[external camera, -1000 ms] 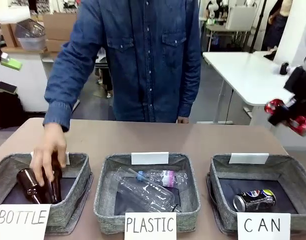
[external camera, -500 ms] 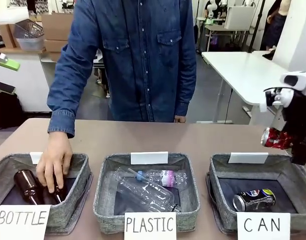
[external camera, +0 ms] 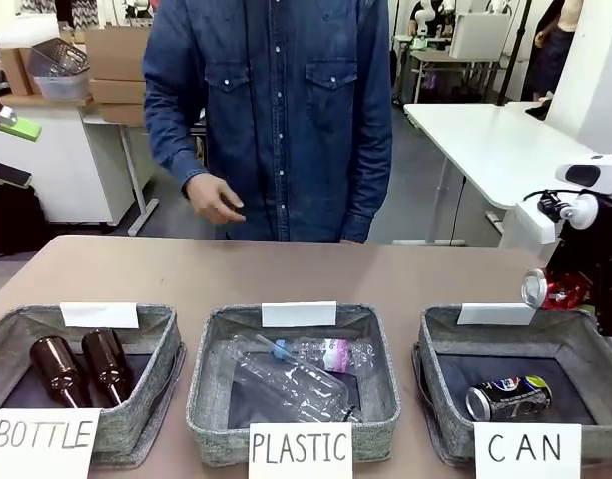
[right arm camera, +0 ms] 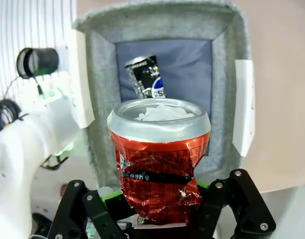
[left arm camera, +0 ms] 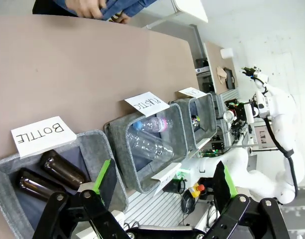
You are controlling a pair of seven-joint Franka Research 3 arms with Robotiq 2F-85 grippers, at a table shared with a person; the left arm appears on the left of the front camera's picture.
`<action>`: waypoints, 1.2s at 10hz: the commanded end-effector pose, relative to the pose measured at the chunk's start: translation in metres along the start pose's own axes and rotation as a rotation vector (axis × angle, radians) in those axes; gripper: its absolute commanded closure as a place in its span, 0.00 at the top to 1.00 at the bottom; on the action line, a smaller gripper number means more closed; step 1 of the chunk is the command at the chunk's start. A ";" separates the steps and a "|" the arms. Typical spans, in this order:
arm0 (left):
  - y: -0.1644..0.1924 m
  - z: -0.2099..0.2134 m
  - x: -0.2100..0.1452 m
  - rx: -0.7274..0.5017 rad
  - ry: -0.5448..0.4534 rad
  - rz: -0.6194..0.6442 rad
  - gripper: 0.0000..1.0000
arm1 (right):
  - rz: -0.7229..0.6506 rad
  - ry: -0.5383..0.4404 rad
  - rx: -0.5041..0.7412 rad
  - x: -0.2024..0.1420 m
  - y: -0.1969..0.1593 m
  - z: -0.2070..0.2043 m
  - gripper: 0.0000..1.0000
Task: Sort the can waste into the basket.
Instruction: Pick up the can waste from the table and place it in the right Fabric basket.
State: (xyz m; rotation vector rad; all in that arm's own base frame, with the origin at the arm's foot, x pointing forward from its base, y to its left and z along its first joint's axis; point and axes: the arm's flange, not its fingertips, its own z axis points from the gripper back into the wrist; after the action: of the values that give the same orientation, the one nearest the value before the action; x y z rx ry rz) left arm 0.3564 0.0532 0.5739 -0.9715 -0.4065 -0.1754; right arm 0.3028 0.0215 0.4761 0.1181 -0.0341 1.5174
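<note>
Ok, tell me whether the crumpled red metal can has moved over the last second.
Yes. The crumpled red metal can has come left and down, from beyond the grey woven CAN basket to above its far right rim.

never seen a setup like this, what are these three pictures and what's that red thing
Two white robot arms share a table with a person. The front picture looks across three grey baskets: brown glass bottles by BOTTLE, clear bottles by PLASTIC, a dark can in the CAN basket. The other two come from cameras on each wrist. The red thing is a crushed red can between the right gripper's fingers, above the CAN basket. The left gripper is open, holding nothing.
</note>
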 end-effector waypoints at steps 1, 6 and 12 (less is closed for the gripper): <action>-0.001 0.001 0.000 -0.008 0.003 -0.016 1.00 | 0.032 -0.001 -0.012 -0.003 -0.001 0.002 0.66; -0.001 0.001 0.000 -0.008 0.003 -0.016 1.00 | 0.032 0.027 -0.019 -0.001 0.000 0.000 1.00; -0.001 0.001 0.000 -0.008 0.003 -0.016 1.00 | 0.018 0.026 0.001 0.001 -0.006 -0.001 1.00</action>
State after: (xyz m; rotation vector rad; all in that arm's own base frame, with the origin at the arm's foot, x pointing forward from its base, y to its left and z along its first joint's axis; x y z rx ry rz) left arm 0.3564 0.0532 0.5739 -0.9716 -0.4065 -0.1754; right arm 0.3040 0.0255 0.4737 0.1095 -0.0159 1.5235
